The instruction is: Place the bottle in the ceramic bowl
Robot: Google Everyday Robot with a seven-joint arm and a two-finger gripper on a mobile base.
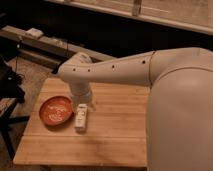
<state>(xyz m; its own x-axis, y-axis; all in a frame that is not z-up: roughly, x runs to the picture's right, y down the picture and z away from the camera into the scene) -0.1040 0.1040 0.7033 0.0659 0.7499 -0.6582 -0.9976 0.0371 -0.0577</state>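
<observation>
The small whitish bottle [81, 118] lies on the wooden table [100, 135], just right of the orange-red ceramic bowl [56, 110], which has pale markings inside. My white arm reaches in from the right and bends down over the bottle. My gripper [82, 104] hangs at the bottle's far end, directly above or against it; the wrist housing hides it.
The table's left and front edges are close to the bowl and bottle. A dark shelf with a small white object [35, 33] runs behind the table at upper left. A dark stand [10, 90] sits left of the table.
</observation>
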